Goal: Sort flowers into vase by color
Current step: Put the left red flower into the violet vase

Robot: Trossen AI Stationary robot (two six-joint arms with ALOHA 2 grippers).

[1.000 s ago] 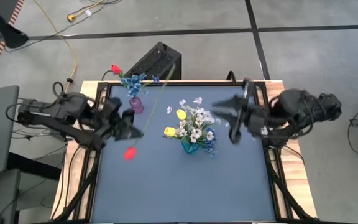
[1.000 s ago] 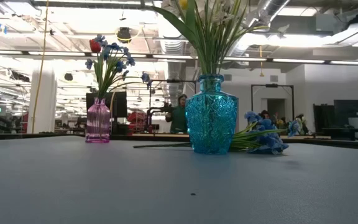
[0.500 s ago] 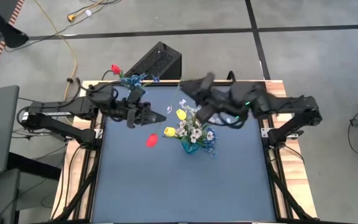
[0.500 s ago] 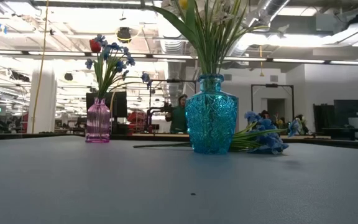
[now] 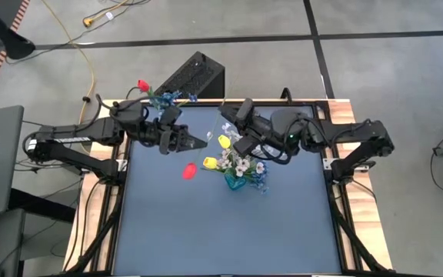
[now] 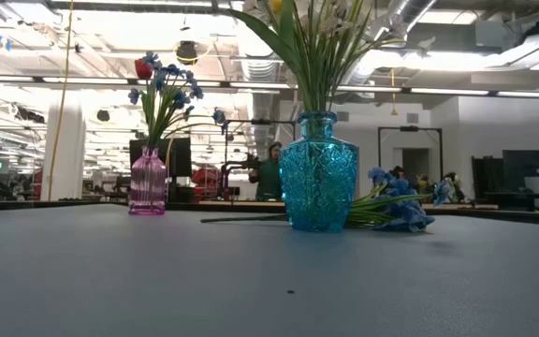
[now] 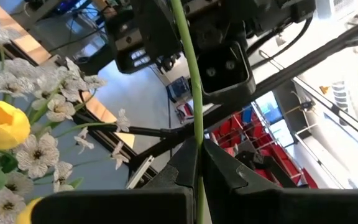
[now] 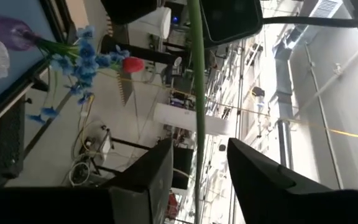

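Note:
A pink vase [image 5: 168,129] [image 6: 148,183] near the far left corner holds blue sprigs and a red tulip [image 5: 142,85]. The teal vase [image 6: 318,173] [image 5: 235,181] at mid table holds white sprigs and yellow tulips [image 5: 224,141]. A blue sprig [image 6: 396,211] lies on the table beside it. My left gripper [image 5: 202,142] [image 7: 197,148] is shut on a second red tulip [image 5: 188,171] between the vases, above the table. My right gripper [image 5: 229,131] [image 8: 201,158] is open, with its fingers on either side of the same stem [image 8: 197,93], not touching it. My left gripper pinches the red tulip's thin green stem [image 7: 196,134] between its two fingers, which lie across it. The fingers come roughly level from the table's left. The tulip is lifted clear of the table, and its red head [image 5: 188,171] hangs on the near side of the fingers.
The tall white and yellow blooms of the teal vase stand just below and beside both grippers. A black box [image 5: 194,75] sits beyond the far edge. The near half of the blue tabletop [image 5: 221,231] holds nothing.
My left gripper has carried the red tulip toward the table's far right, from near the left edge to between the vases. My right gripper has swung from the right edge leftward over the teal vase to the tulip's stem. In the last half second both have barely moved.

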